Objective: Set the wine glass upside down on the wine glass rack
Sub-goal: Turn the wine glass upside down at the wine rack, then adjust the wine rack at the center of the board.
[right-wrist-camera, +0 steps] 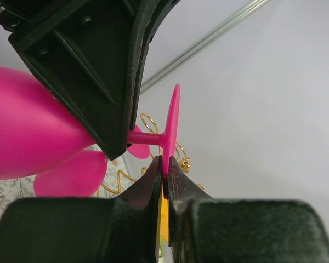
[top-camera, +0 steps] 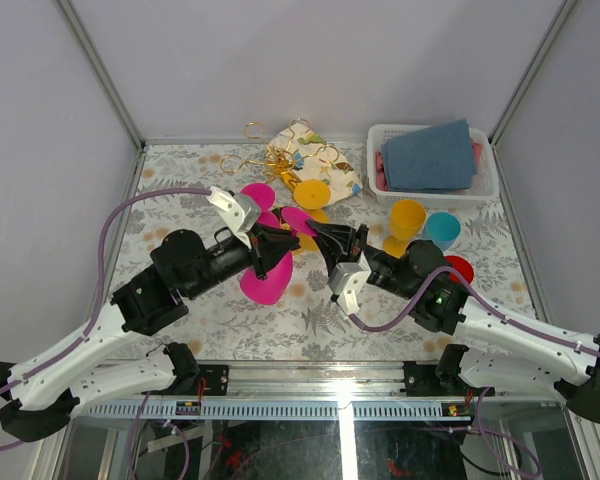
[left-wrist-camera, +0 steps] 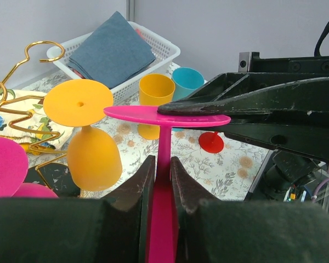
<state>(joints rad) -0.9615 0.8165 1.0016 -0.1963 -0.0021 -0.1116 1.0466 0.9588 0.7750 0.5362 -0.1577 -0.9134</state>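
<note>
A pink wine glass (top-camera: 264, 280) is held tilted upside down in the air, foot up, in front of the gold wire wine glass rack (top-camera: 278, 165) at the worktop's back.

The left arm (top-camera: 195, 262) runs from the near left corner up and rightward over the bench, its jaws pressed in on both sides of the stem of a pink wine glass (top-camera: 264, 283). The right arm (top-camera: 430, 290) stretches from the near right corner leftward. Its jaws are pinched tight on the rim of that glass's foot, close against the left ones.
</note>
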